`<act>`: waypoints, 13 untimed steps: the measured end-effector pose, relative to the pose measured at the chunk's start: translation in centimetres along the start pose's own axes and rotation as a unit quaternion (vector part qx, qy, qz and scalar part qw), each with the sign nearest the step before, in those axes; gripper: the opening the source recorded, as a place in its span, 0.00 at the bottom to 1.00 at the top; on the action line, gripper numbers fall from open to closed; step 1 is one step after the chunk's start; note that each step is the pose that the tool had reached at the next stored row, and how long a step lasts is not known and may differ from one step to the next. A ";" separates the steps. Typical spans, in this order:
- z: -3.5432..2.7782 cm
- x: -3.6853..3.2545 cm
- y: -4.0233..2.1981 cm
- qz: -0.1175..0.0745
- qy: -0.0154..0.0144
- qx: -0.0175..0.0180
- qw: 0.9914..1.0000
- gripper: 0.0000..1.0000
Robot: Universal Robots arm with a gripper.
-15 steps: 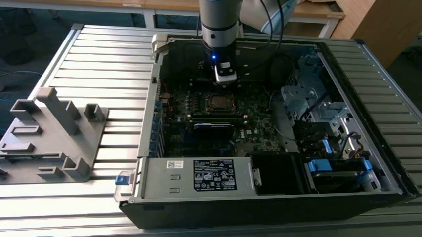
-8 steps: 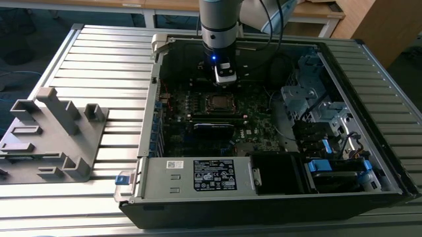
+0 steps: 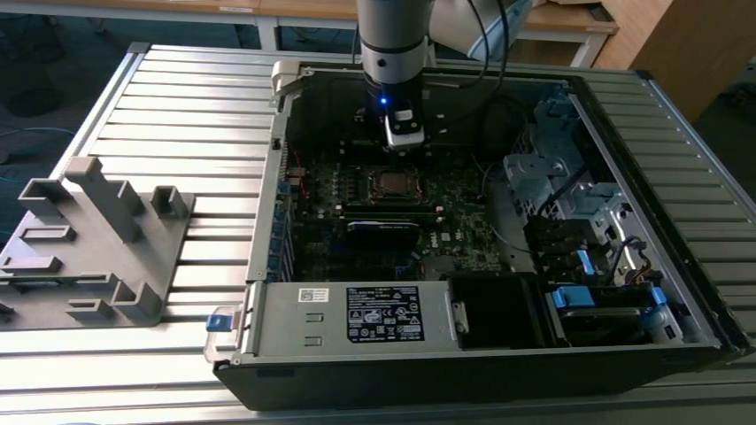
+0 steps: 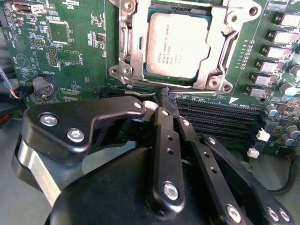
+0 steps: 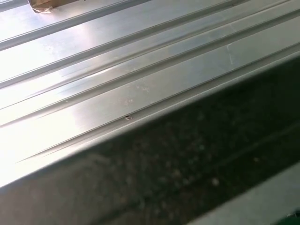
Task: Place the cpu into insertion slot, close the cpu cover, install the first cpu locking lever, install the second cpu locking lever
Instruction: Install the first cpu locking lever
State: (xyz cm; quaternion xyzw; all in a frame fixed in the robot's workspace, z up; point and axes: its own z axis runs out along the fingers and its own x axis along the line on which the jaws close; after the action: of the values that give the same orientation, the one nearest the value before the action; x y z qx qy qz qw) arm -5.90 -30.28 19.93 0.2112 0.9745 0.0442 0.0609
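The cpu (image 4: pixel 176 44), a square chip with a dull silver top, lies flat in the insertion slot (image 4: pixel 149 71) on the green motherboard; the slot shows as a dark edge around it. The cpu cover (image 4: pixel 135 56), a silver frame, lies down over the chip's edges. Thin metal levers (image 4: pixel 232 44) run along both sides of the frame. My gripper (image 4: pixel 166 99) hovers just off the socket's edge beside the memory slots, its black fingers (image 4: pixel 161 123) drawn together at the tips with nothing between them. In the exterior view the gripper (image 3: pixel 405 146) hangs inside the open case, just behind the cpu (image 3: pixel 390 182).
Black memory slots (image 4: pixel 211 123) lie right beside the fingertips. The case walls (image 3: pixel 278 159) ring the board, with a power supply box (image 3: pixel 354 314) in front and drive cages (image 3: pixel 555 177) on the exterior view's right. A grey fixture (image 3: pixel 88 239) stands on the ribbed table (image 5: pixel 93 93).
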 end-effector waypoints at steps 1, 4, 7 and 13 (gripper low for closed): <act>-0.02 0.00 0.01 0.000 0.000 0.000 1.000 0.11; -0.02 -0.01 0.00 0.004 -0.001 0.000 1.000 0.11; -0.01 0.00 0.00 0.016 -0.002 0.002 1.000 0.11; 0.01 0.03 0.07 0.017 -0.001 0.001 1.000 0.11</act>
State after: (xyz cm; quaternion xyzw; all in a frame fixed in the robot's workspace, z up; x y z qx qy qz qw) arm -5.90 -30.20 19.92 0.2282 0.9707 0.0442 0.0614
